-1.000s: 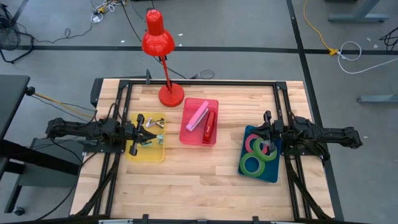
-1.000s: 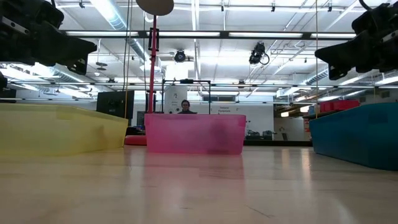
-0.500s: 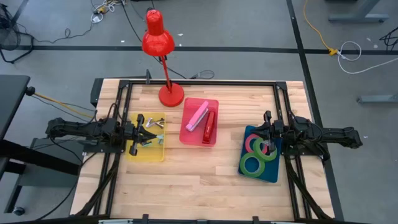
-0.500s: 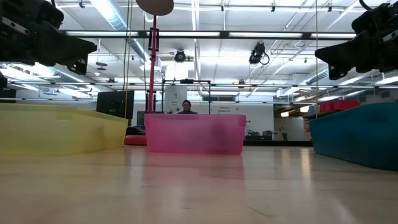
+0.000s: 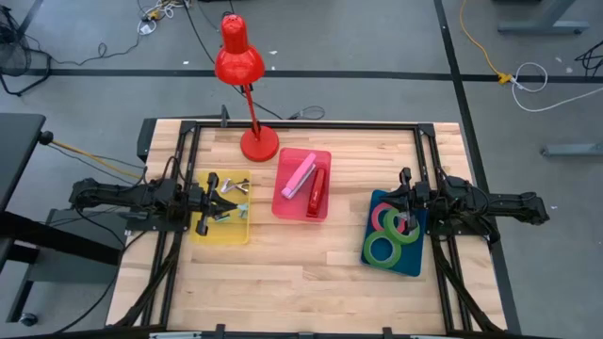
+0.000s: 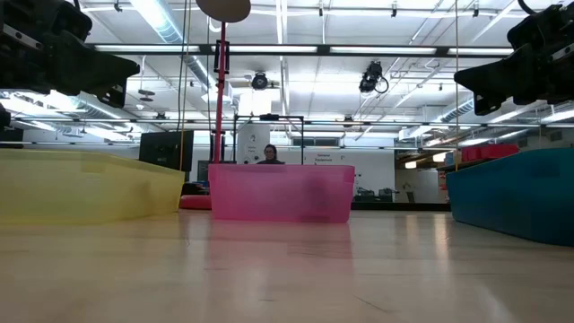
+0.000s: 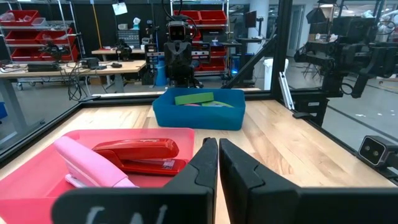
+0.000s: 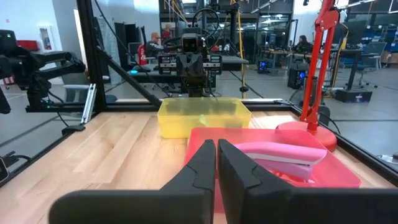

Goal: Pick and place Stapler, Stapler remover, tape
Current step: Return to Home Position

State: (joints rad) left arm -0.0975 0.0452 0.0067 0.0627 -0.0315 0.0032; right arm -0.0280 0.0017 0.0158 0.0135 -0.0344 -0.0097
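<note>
High view, left to right: you find the left gripper (image 5: 209,201), fingers pressed together and empty, parked over the yellow bin (image 5: 231,235) of staple removers (image 5: 226,193). The pink stapler (image 5: 300,176) and red stapler (image 5: 317,189) lie sorted in the red bin (image 5: 287,155), and the tape (image 5: 392,237) in the blue bin (image 5: 407,264) beside the likewise closed, empty right gripper (image 5: 407,198), which suggests both arms are at rest. From the low view the bin walls hide all contents, and in the high view the left fingers cover part of the removers.

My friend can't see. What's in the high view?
A wooden table holds a yellow bin of staple removers, a pink bin with two staplers, and a blue bin with three tape rolls. The left gripper and right gripper wait at the sides.
</note>
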